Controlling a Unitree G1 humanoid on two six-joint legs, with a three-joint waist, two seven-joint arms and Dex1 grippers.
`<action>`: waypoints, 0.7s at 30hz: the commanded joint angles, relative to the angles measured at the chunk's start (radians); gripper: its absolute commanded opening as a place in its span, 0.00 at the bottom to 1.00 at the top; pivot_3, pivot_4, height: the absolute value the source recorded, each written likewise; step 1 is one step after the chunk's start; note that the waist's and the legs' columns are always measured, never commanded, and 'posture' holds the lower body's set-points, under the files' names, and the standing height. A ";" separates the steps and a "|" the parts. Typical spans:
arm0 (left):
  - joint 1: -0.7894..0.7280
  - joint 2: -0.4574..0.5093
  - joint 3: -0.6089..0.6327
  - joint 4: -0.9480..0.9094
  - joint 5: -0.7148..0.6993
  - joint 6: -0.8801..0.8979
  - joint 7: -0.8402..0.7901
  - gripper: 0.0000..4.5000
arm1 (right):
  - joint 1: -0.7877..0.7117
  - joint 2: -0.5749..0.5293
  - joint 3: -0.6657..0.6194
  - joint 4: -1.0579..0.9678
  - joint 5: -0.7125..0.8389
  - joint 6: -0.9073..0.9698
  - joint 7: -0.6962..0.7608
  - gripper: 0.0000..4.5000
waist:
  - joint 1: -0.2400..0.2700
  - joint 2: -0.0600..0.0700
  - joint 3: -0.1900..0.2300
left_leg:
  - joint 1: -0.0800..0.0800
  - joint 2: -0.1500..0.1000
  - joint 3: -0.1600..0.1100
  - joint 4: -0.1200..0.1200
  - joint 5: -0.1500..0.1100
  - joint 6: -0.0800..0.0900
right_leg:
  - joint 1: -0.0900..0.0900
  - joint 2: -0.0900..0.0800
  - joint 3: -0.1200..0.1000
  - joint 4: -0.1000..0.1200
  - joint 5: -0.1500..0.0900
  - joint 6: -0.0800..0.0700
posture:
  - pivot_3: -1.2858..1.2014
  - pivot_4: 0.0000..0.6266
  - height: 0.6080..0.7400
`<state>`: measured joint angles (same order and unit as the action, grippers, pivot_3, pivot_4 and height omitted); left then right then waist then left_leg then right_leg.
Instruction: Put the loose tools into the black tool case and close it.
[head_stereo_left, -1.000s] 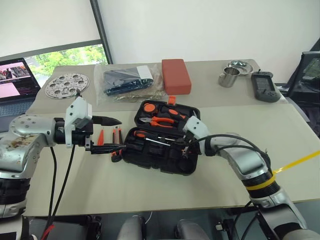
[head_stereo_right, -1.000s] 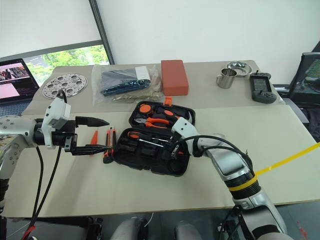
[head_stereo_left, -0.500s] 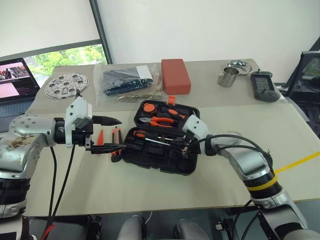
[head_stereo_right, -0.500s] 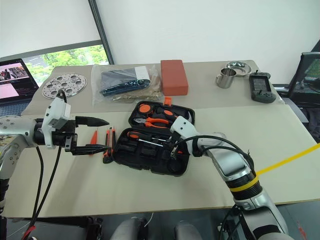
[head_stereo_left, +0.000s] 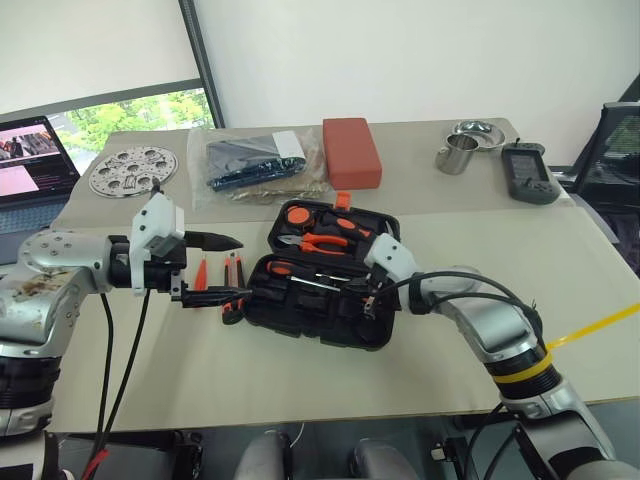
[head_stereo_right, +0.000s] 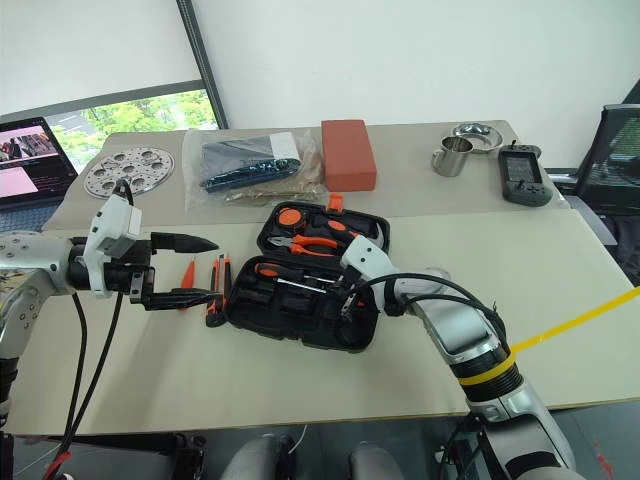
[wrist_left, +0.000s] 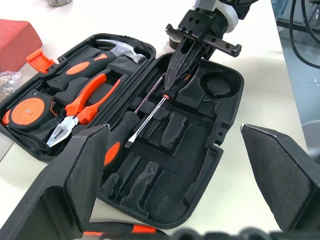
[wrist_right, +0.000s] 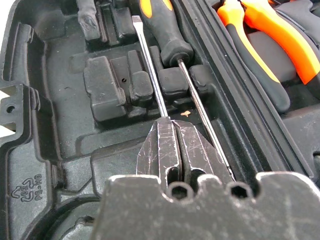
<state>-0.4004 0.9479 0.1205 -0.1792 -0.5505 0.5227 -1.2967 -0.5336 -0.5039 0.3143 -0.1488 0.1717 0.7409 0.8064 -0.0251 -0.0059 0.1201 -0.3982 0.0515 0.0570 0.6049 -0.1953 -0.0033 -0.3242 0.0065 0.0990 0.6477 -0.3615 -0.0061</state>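
Observation:
The black tool case lies open in the middle of the table, with pliers, a tape measure and a thick screwdriver in its recesses. My right gripper is shut, and its tips rest at the orange handle end of a slim screwdriver lying in the case's near half. Whether the tips pinch it I cannot tell. My left gripper hangs open just left of the case. It is above the loose tools, orange-and-black handled, which lie side by side on the table.
Behind the case stand a red-brown block and a clear bag with dark contents. A steel cup and a grey device sit at the back right. A perforated metal disc and a laptop are at the back left.

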 joint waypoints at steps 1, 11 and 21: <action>-0.014 0.011 0.015 -0.006 0.002 -0.019 0.004 1.00 | 0.004 -0.004 0.022 -0.001 -0.013 -0.002 0.006 0.01 | -0.001 0.000 0.000 | 0.000 0.000 0.000 0.000 0.000 0.000 | 0.000 0.000 0.000 0.000 0.000 0.000 | 0.52 0.24 1.00; -0.015 0.013 0.015 -0.005 0.002 -0.018 0.004 1.00 | 0.006 0.002 0.064 0.040 -0.048 0.004 -0.015 0.01 | -0.009 0.000 0.000 | 0.001 0.000 0.000 0.000 0.000 0.000 | 0.001 0.000 0.000 0.000 0.000 0.000 | 0.52 0.24 1.00; 0.033 -0.021 0.057 -0.005 -0.008 0.001 0.089 1.00 | 0.032 0.073 -0.121 -0.089 0.120 -0.150 0.042 0.01 | -0.019 0.000 0.000 | 0.002 0.000 -0.001 -0.001 0.000 0.000 | 0.002 0.000 0.000 0.000 0.000 0.000 | 0.52 0.24 1.00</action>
<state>-0.3736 0.9345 0.1375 -0.1791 -0.5515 0.5254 -1.2430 -0.4907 -0.4365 0.2561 -0.1603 0.2358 0.6462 0.8297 -0.0437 -0.0061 0.1201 -0.3974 0.0515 0.0563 0.6041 -0.1953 -0.0033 -0.3227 0.0065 0.0987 0.6476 -0.3616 -0.0060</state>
